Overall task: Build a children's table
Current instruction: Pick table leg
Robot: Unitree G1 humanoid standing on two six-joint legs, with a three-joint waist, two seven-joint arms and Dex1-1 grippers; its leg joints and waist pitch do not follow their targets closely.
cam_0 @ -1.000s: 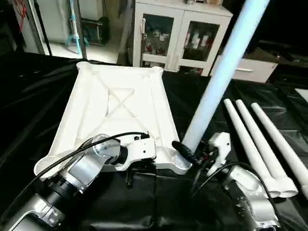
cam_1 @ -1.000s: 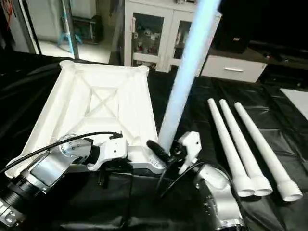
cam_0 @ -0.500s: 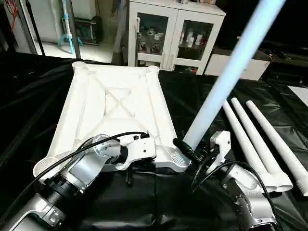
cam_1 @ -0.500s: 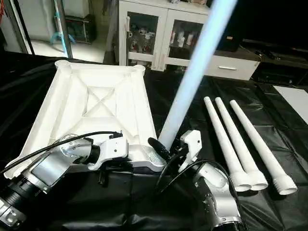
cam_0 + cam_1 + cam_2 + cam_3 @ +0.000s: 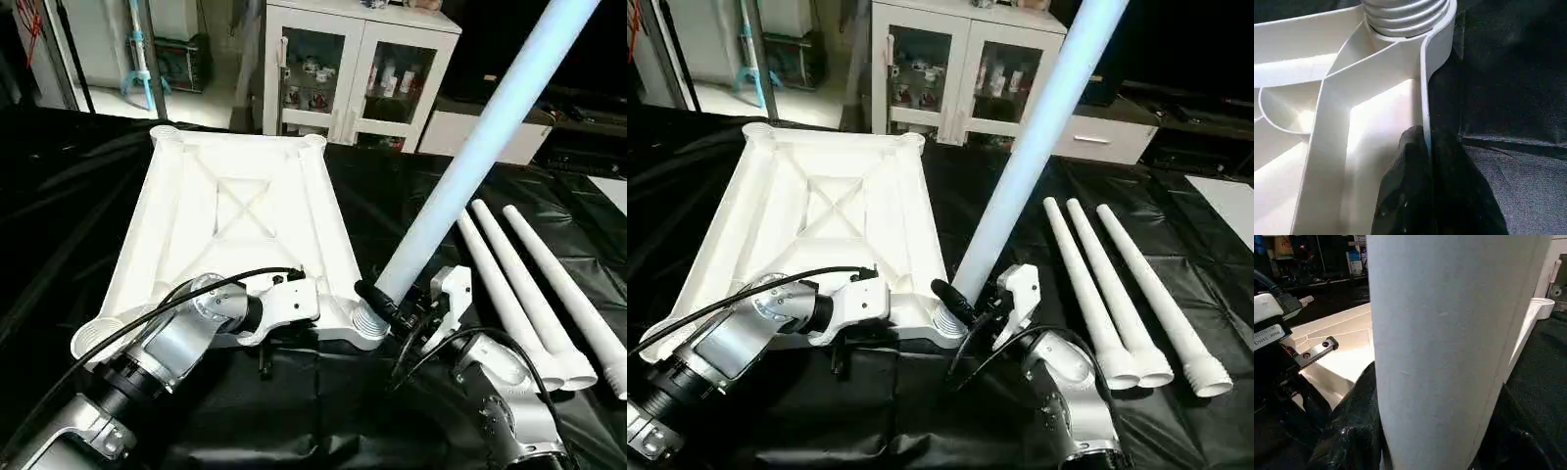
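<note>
The right gripper (image 5: 392,311) clamps the base of a tube leg (image 5: 470,166), whose threaded end sits in the tabletop (image 5: 235,215)'s near right corner socket. Over the last second the leg has leaned further right, so it probably needs straightening before threading. The left gripper (image 5: 1422,147) pinches the tabletop's near rim. Three legs (image 5: 549,294) lie at the black cloth (image 5: 59,225)'s right edge.

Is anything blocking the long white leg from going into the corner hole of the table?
No, nothing visible is in the way. The leg, held by the right gripper, already has its threaded end in the near corner socket of the tabletop.
</note>
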